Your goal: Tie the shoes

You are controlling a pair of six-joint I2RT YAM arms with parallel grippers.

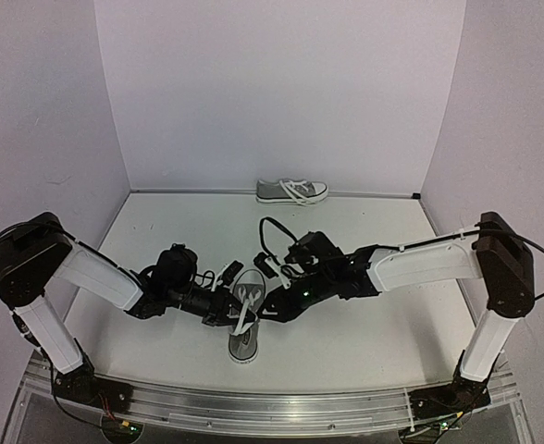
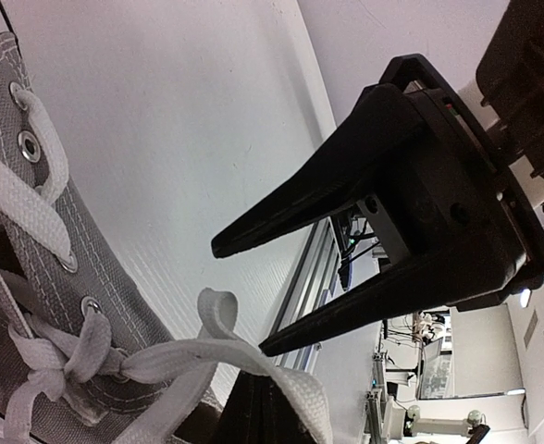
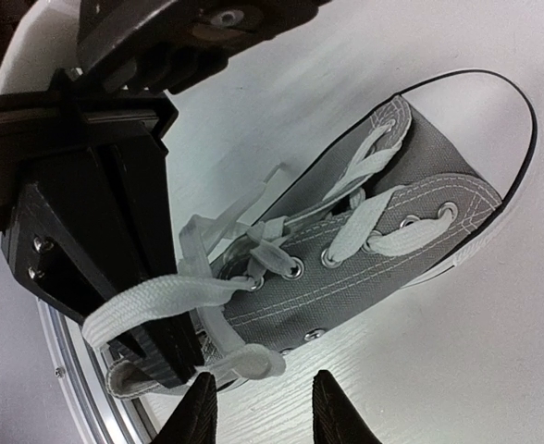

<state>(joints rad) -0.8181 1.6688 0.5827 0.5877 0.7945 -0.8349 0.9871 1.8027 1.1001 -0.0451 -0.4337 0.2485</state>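
Observation:
One grey shoe (image 1: 244, 338) with white laces lies between my two grippers at the table's near middle. It also shows in the left wrist view (image 2: 31, 305) and the right wrist view (image 3: 392, 222). The other shoe (image 1: 292, 191) lies by the back wall. My left gripper (image 1: 228, 313) is shut on a white lace (image 2: 207, 356), which it holds drawn out from the knot by the lowest eyelets; the taut lace loop (image 3: 152, 296) crosses its black fingers (image 3: 166, 356). My right gripper (image 3: 267, 416) is open and empty, just beside the shoe's side and a loose lace loop (image 3: 253, 356). Its spread fingers (image 2: 290, 208) also show in the left wrist view.
An aluminium rail (image 1: 253, 398) runs along the table's near edge, close in front of the near shoe's toe. White walls enclose the table on the left, back and right. A black cable (image 1: 270, 231) loops above the right wrist.

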